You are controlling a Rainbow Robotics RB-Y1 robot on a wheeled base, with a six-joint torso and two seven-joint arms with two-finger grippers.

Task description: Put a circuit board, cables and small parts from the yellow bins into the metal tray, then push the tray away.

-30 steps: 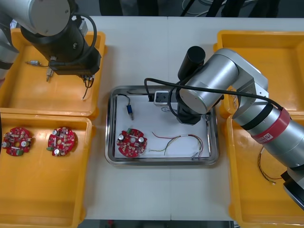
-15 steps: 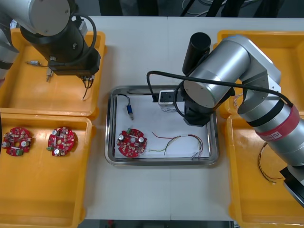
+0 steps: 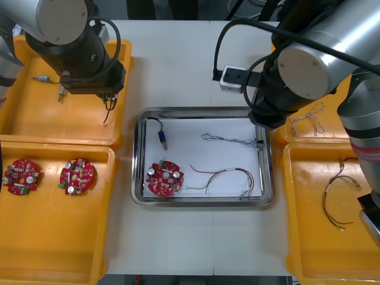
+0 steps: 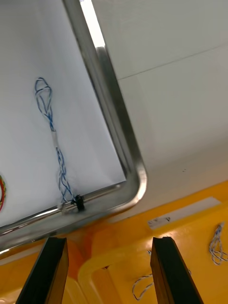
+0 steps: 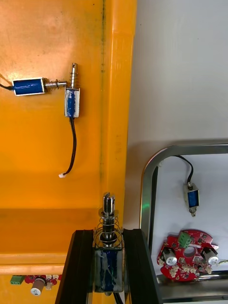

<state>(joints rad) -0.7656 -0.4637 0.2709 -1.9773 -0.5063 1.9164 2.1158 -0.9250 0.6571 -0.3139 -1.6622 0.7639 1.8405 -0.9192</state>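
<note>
Left gripper (image 5: 108, 233) clamps a small metal part (image 5: 108, 251) over a left yellow bin (image 5: 38, 156); right gripper (image 4: 109, 244), fingers wide, hangs by the metal tray (image 3: 202, 202). The part is best set down low on bare tray floor, clear of the circuit board (image 3: 164, 178).

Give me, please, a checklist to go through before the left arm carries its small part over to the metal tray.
1. Left gripper shut on the small blue-bodied metal part: ok.
2. Right gripper open, empty, off the shiny metal tray, above its right edge: ok.
3. Bare white floor in the tray to receive the part: ok.
4. Twisted blue and white cable inside the tray, its end against the rim: ok.
5. Round red circuit board lying flat in the tray: ok.
6. Held part's own cable free of the far-left yellow bin: cannot tell.
</note>
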